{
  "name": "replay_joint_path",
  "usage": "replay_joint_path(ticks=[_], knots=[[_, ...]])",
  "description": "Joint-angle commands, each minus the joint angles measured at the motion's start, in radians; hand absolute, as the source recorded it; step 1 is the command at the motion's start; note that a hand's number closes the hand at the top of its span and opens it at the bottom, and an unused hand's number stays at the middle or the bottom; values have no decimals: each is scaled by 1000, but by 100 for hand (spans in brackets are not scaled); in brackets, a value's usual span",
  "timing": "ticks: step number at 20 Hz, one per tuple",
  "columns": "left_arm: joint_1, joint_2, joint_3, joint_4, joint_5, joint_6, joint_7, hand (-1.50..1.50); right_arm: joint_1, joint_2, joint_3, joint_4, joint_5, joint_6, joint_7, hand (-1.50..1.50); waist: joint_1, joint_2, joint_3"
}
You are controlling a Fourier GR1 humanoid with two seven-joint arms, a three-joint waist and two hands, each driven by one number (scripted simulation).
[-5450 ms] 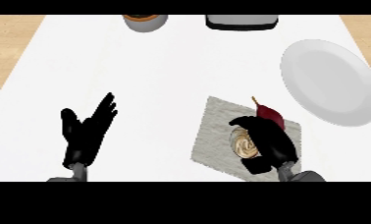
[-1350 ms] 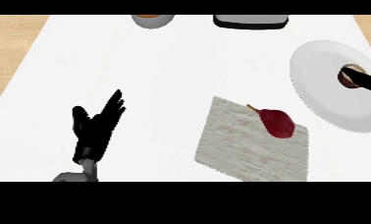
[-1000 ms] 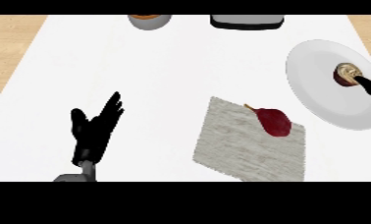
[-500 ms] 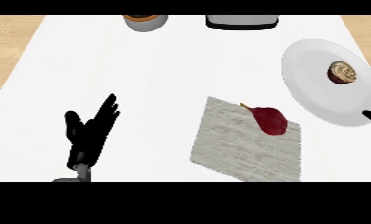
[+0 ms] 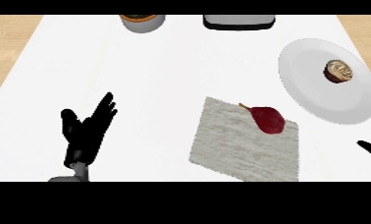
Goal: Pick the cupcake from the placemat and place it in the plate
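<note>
The cupcake [image 5: 338, 70], in a dark wrapper with pale frosting, stands upright on the white plate [image 5: 311, 88] at the right, free of any hand. The grey placemat [image 5: 243, 149] lies below and left of the plate, with a dark red pear [image 5: 269, 119] on its upper right part. My left hand [image 5: 87, 132] rests open at the lower left, fingers up, far from the placemat. Of my right hand [image 5: 363, 145] only a small black tip shows at the right edge, below the plate.
A grey pot [image 5: 142, 21] with an orange rim stands at the counter's far edge. To its right is a dark-rimmed grey container [image 5: 239, 22]. Wood flooring shows past the counter's left and right edges.
The right hand, which was over the cupcake on the plate, has let it go and drawn back to the lower right edge. The cupcake stays on the plate. The left hand is unchanged.
</note>
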Motion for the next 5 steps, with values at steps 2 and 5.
replay_joint_path(ticks=[2, 5], knots=[[24, -22, -25, -30, -17, 10, 14, 0, 166, 12, 10, -201, -23, 8, 87, -150, 4, 1, 1], [-75, 28, 61, 64, 27, -29, 13, 0, 208, 124, 49, -302, -8, -53, 64, -150, 3, 2, 1]])
